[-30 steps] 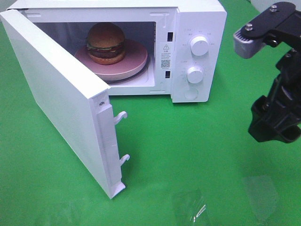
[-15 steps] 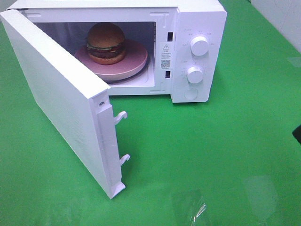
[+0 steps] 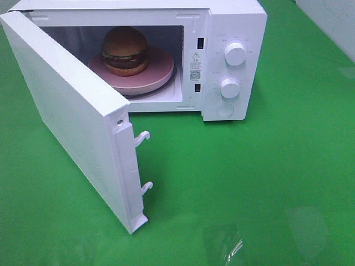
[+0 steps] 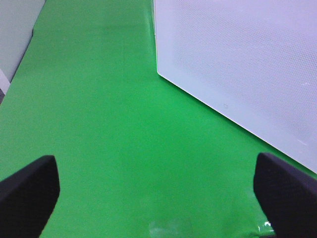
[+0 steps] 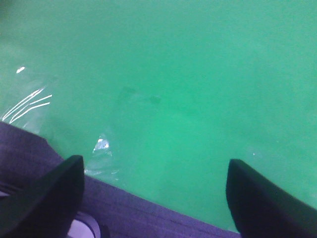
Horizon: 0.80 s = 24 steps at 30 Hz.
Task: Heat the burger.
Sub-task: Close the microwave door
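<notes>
The burger sits on a pink plate inside the white microwave, whose door stands swung wide open toward the front left. Neither arm shows in the exterior high view. In the left wrist view my left gripper is open over bare green cloth, its dark fingertips far apart, with the outer face of the door ahead of it. The right wrist view has my right gripper open above green cloth, nothing between its fingers.
Two white knobs and a round button sit on the microwave's right panel. Two latch hooks jut from the door's edge. Green cloth covers the table. A dark edge lies under the right gripper.
The right arm, visible at the right edge one second ago, has withdrawn out of the exterior high view. The microwave, door and burger have not moved.
</notes>
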Tool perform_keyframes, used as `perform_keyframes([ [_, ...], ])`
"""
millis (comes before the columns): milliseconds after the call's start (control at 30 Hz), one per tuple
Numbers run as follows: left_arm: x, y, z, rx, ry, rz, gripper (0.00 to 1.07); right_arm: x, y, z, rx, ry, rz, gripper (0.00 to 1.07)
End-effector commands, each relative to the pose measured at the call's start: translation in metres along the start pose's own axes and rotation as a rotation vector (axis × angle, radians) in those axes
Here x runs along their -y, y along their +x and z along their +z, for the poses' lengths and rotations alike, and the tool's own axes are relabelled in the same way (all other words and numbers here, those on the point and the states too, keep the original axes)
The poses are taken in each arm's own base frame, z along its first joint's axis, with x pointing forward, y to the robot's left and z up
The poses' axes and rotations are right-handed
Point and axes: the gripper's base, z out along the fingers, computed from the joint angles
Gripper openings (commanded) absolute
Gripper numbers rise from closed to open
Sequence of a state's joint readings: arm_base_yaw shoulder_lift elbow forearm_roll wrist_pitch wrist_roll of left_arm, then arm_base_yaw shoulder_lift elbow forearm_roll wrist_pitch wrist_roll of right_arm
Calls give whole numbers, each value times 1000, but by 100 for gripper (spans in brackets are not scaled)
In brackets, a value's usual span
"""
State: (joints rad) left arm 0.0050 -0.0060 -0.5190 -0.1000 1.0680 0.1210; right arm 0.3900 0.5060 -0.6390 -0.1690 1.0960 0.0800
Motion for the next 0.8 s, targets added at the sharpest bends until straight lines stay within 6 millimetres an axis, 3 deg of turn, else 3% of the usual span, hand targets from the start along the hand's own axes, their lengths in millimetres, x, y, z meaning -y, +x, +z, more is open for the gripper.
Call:
perform_keyframes([
  [33,0,2,-2,11,8,2,100,3,10,-6,56,23,55,76],
  [300,0,2,-2,11,8,2,100,6,49,-20,203,152,204,76],
  [633,0,2,-2,11,8,2,100,-4,70,-44,471,209,286,76],
  [800,0,2,-2,9,8,2,100,-4,70,-37,494,211,303,76],
])
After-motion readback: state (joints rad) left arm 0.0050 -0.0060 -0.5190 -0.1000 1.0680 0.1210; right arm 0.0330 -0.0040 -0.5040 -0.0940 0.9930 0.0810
